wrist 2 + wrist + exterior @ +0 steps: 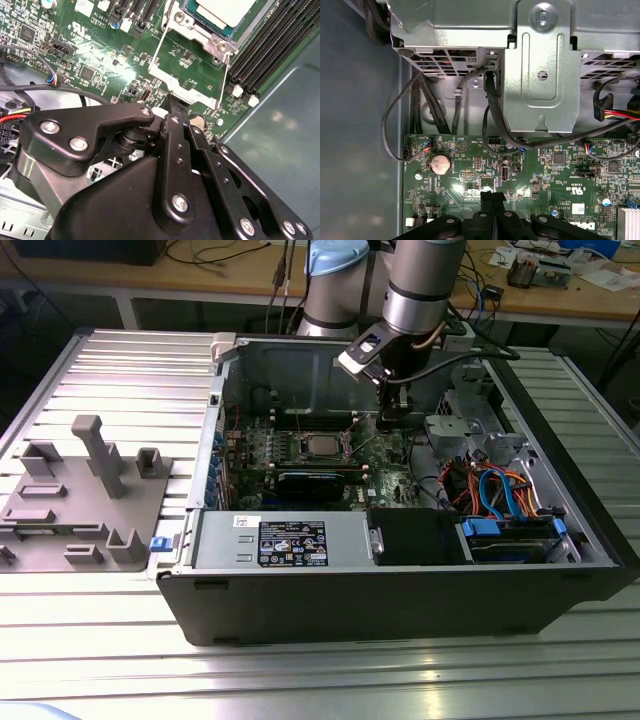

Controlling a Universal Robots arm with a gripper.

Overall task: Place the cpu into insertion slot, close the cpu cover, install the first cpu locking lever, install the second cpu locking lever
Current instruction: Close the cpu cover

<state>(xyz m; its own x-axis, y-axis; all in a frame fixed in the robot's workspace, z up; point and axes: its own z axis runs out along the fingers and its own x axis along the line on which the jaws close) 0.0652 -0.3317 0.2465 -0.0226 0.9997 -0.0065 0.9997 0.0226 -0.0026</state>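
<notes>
PC case point(400, 600) lies open on the ribbed metal table point(100, 660), w/ a grey fixture tray point(80, 500) beside it near the table's edge on the exterior view's left. The arm reaches down into the case. The gripper point(389, 422) is low over the green board point(260, 440), close to the board's edge on the exterior view's right.

Both wrist views show the pincer's black fingers pressed together w/ nothing between them point(172, 103) point(492, 196).

The cpu point(321, 443) is already seated, silvery top up, roughly mid-board. In the second wrist view it point(222, 10) sits inside the insertion slot point(205, 35), metal rim all round it. The cpu cover point(182, 89) is not down over the chip: it's swung off the slot toward the gripper, and green board shows thru its square window. The fingertips are just beside the cover's free edge; touching or not, can't tell.

The long black memory slots point(270, 45) run alongside the slot, toward the board edge next to the bare case floor.

In the first wrist view a coin cell point(440, 164) sits near one board corner, and black cables loop from the board edge up to a grey metal bracket point(542, 75). At the case's front there's a labelled power supply box point(280, 540), w/ blue & orange cables point(500, 490) in the corner on the exterior view's right.
</notes>
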